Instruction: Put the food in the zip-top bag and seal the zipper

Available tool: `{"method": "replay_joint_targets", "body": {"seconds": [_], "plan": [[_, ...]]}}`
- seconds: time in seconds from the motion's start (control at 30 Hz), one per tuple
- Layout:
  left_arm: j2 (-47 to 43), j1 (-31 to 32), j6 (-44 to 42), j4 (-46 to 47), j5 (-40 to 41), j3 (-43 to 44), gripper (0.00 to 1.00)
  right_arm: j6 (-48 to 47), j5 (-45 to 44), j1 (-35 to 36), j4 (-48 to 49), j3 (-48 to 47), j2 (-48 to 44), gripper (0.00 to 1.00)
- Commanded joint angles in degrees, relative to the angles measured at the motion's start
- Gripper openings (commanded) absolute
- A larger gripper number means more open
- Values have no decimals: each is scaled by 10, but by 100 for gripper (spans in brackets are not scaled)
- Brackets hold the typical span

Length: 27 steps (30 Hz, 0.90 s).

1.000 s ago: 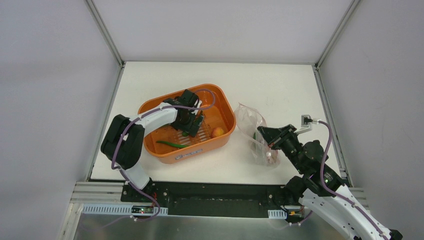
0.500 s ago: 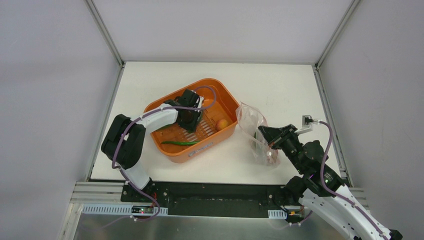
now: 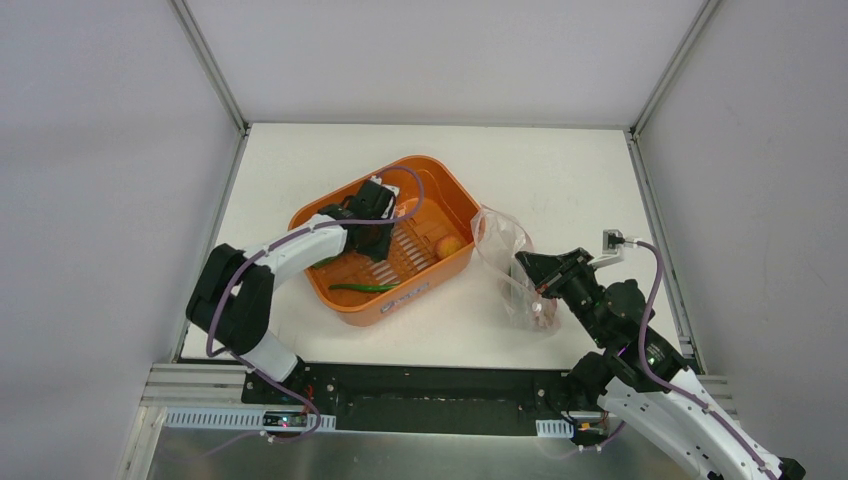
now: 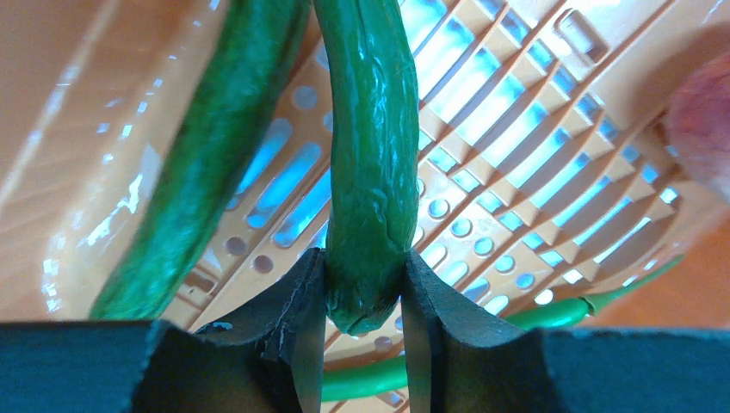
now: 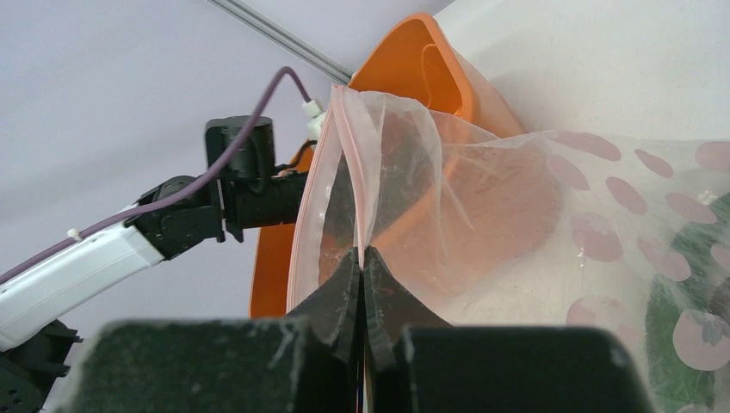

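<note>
Fingers (image 4: pixel 293 318) of the left tool (image 4: pixel 363 303) clench the blunt end of a green cucumber (image 4: pixel 372 146). In the wrist view the cucumber runs from them toward twelve o'clock, over the slotted floor of the orange tub (image 3: pixel 395 300). A second green cucumber (image 4: pixel 215 163) lies just beside it at nine o'clock, and a thin chili (image 4: pixel 551 314) crosses at five o'clock. In the top view a round orange piece (image 3: pixel 449 246) sits in the tub at three o'clock of this tool. The right tool (image 5: pixel 362 254) is clenched on the mouth edge of the zip-top bag (image 5: pixel 534 198), holding up its pink zipper (image 5: pixel 308 215). The bag rests on the worktop (image 3: pixel 560 170) just beside the tub, at its three o'clock, and green food (image 5: pixel 680 327) shows through its dotted wall.
</note>
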<state>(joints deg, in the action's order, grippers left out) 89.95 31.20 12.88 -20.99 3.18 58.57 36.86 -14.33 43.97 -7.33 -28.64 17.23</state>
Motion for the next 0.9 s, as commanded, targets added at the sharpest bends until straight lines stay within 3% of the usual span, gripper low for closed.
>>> {"method": "replay_joint_targets", "body": {"seconds": [0.0,0.43,0.7,0.87], "plan": [[-75,7,4,-20,24,13,4,4,-8,-2,16,-3,-6,0],[-195,7,16,-4,-8,3,4,10,0,-2,20,-1,-2,0],[-280,9,9,103,-207,-25,5,11,26,-2,33,-5,21,0],[-293,37,-6,96,-312,1,2,8,36,-2,41,-6,27,0]]}}
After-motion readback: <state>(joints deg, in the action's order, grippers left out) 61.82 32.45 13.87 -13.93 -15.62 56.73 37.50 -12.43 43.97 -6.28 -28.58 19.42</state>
